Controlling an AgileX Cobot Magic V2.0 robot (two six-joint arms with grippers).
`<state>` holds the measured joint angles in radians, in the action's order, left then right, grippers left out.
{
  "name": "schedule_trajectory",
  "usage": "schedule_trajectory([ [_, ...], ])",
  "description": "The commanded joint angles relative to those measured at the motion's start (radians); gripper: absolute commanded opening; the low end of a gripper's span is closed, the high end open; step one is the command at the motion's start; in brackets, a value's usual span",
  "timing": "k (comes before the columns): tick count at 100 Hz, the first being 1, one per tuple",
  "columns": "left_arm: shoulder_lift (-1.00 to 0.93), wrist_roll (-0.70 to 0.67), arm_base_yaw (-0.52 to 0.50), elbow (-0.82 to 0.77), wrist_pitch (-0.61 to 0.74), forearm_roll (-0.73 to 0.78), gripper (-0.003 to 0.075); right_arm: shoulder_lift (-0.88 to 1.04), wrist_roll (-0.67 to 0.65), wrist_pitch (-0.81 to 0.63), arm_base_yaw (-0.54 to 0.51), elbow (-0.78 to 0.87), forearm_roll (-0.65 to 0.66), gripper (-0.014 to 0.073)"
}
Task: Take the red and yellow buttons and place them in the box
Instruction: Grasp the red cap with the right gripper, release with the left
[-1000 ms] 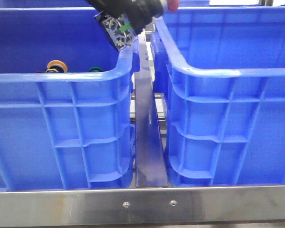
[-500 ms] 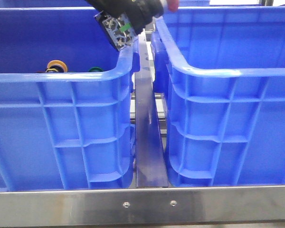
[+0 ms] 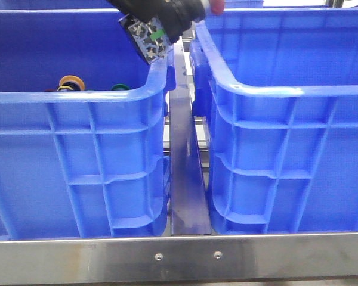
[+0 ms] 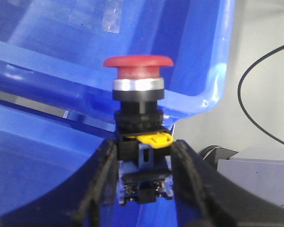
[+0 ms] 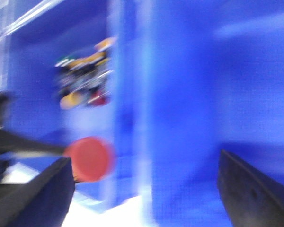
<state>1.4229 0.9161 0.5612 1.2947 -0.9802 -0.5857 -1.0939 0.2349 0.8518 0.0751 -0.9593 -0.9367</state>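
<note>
Nothing has visibly moved across the last second: the arm and its load hang at the same spot over the gap between the crates.

Two big blue crates fill the front view. The left crate has a yellow button and a green-capped one among the parts on its floor. The right crate, the box, looks like the target. A metal divider stands between them on the surface.

The left end effector is clamped on the red button, gripping its black body with the cap pointing away from the wrist. In the front view the cap just shows at the top edge, about level with the box's inner rim.

The right end effector has its fingers wide apart, holding nothing.

The main risk, as I judge it, is letting go too early. The button sits near the rim rather than well inside, so it could strike the rolled edge and bounce into the gap or back into the left crate. Carrying further over the box first would avoid that.
</note>
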Motion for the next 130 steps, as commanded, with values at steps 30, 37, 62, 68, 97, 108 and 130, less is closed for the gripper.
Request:
schedule_trajectory([
  [30, -0.039, 0.002, 0.007, 0.026, 0.030, -0.051, 0.0167, -0.198, 0.077, 0.047, 0.157, -0.108, -0.195, 0.0631],
  [37, -0.039, 0.002, 0.007, 0.026, 0.030, -0.051, 0.0167, -0.214, 0.077, 0.047, 0.177, -0.115, -0.198, 0.0631],
  [62, -0.039, 0.002, 0.007, 0.026, 0.032, -0.051, 0.0167, -0.224, 0.077, 0.045, 0.197, -0.116, -0.213, 0.0407],
  [68, -0.039, 0.002, 0.007, 0.026, 0.032, -0.051, 0.0167, -0.224, 0.077, 0.045, 0.197, -0.116, -0.213, 0.0316],
  [97, -0.039, 0.002, 0.007, 0.026, 0.028, -0.051, 0.0167, -0.224, 0.077, 0.045, 0.197, -0.116, -0.214, 0.0203],
  [108, -0.039, 0.002, 0.007, 0.026, 0.028, -0.051, 0.0167, -0.224, 0.077, 0.045, 0.197, -0.116, -0.214, 0.0203],
  [130, -0.039, 0.002, 0.007, 0.026, 0.024, -0.051, 0.0225, -0.224, 0.077, 0.045, 0.197, -0.116, -0.214, 0.0203],
])
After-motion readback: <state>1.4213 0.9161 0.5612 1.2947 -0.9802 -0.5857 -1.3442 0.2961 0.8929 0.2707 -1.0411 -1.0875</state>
